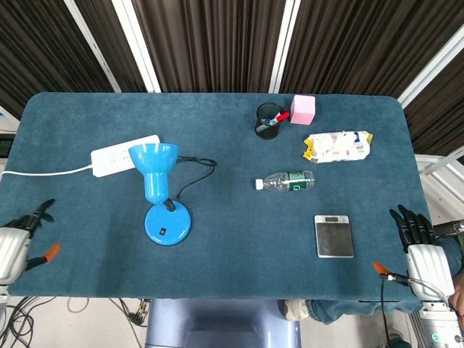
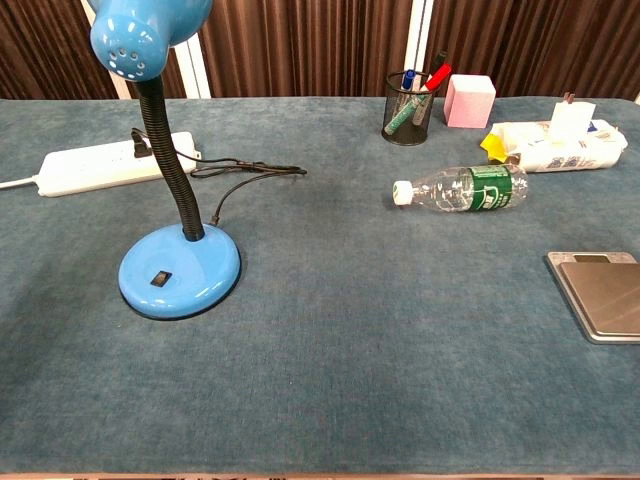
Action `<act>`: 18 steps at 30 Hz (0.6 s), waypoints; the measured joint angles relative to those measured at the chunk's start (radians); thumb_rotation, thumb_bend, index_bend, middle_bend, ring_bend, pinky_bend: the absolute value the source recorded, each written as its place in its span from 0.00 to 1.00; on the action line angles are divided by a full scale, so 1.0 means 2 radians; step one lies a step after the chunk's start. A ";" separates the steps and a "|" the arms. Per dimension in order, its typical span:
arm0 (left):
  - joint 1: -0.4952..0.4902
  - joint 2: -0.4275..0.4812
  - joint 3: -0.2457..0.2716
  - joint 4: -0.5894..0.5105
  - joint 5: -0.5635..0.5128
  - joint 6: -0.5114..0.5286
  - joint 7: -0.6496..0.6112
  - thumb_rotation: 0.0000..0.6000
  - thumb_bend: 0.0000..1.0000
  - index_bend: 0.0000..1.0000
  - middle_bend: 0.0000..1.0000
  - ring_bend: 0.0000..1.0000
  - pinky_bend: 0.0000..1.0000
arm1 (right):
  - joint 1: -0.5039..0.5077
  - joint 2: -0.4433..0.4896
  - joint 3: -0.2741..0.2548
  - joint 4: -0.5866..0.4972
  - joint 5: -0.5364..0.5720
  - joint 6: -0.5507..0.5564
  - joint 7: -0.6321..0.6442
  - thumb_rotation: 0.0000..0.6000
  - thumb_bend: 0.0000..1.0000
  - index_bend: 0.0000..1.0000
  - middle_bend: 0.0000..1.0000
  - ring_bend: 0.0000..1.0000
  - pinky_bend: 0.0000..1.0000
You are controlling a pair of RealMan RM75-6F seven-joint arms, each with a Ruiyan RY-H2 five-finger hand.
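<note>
Left robot hand [image 1: 16, 243] moving in over the bench's left edge, fingers spread, holding nothing; right robot hand [image 1: 418, 250] off the near-right corner, fingers apart, also empty. Nearest to the right one is the flat silver digital scale [image 1: 334, 235], lying flat just left of it on the blue felt-covered bench [image 1: 232, 275]; looks rigid, light-ish, smooth metal top, so likely slippery (low profile, best taken by the side edges, not the platter). Nearest to the left one is the white power strip, then the blue gooseneck desk lamp [image 1: 161, 192], top-heavy, cord running to the strip [image 1: 123, 155]. Farther out: clear plastic bottle [image 1: 286, 180] on its side, may roll; black mesh pen cup [image 1: 269, 119], pink cube [image 1: 303, 109], white snack packet [image 1: 337, 146]. Nothing blocks the scale.
</note>
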 measured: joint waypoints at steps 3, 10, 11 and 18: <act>-0.018 -0.005 0.006 0.000 0.016 -0.029 -0.004 1.00 0.58 0.11 0.72 0.78 0.86 | 0.000 0.000 0.000 -0.001 0.001 0.000 0.000 1.00 0.11 0.01 0.02 0.04 0.00; -0.067 -0.025 0.019 0.004 0.026 -0.134 0.005 1.00 0.62 0.07 0.73 0.80 0.88 | -0.001 0.000 0.002 -0.002 0.008 -0.001 -0.003 1.00 0.11 0.01 0.02 0.04 0.00; -0.074 -0.030 0.020 0.005 0.024 -0.150 0.009 1.00 0.62 0.07 0.74 0.80 0.88 | -0.001 0.000 0.003 -0.002 0.009 -0.001 -0.005 1.00 0.11 0.01 0.02 0.04 0.00; -0.121 -0.083 0.023 0.014 -0.020 -0.257 0.045 1.00 0.62 0.06 0.74 0.81 0.88 | -0.001 0.000 0.006 -0.002 0.014 0.000 -0.006 1.00 0.11 0.01 0.02 0.04 0.00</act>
